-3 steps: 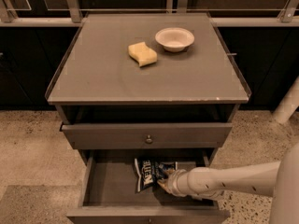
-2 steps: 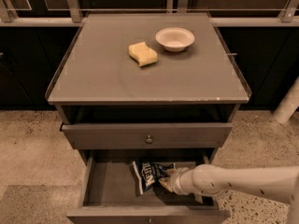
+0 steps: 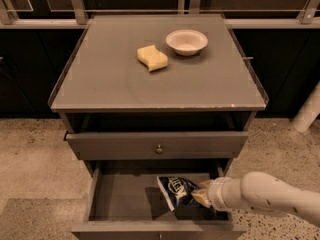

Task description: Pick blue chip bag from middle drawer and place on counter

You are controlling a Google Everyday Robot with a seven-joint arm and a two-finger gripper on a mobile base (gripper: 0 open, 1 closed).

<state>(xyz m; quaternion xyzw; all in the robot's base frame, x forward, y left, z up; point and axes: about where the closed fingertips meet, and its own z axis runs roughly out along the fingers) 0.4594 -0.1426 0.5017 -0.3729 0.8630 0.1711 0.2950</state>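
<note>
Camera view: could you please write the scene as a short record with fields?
blue chip bag: in the open middle drawer, right of centre
tool: inside that drawer, at the bag's right end
counter: bears a yellow sponge and a white bowl, apart
upper drawer: only its knobbed front shows

Flat grey surface (image 3: 100, 86), well above the hand (image 3: 201, 196) low in the middle drawer (image 3: 120, 201). On it, up and left of the hand, a yellow wavy sponge (image 3: 152, 58); near it, straight above the hand, a white bowl (image 3: 186, 41).
</note>
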